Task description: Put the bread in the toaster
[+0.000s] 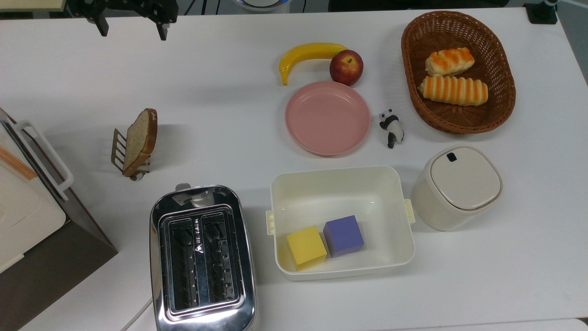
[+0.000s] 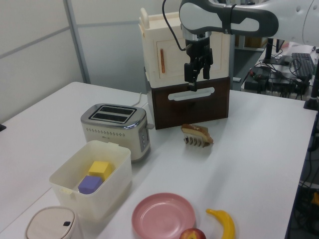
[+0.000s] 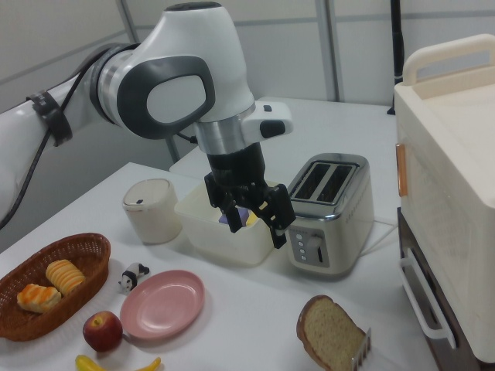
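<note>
While the table (image 1: 229, 82) is carrying everything, the toaster (image 1: 202, 257) is sitting at its seven o'clock edge in the top view, both slots showing dark. The gripper (image 1: 131, 30) is hanging at eleven o'clock, its fingers (image 1: 163, 31) spread apart and gripping nothing. The bread (image 1: 141, 140) is leaning upright in a small rack (image 1: 120, 151), at twelve o'clock from the toaster and well apart from the fingers.

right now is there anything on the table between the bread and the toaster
No. In the top view the bread leans in its small rack, and the stretch of white table down to the toaster is bare.
</note>
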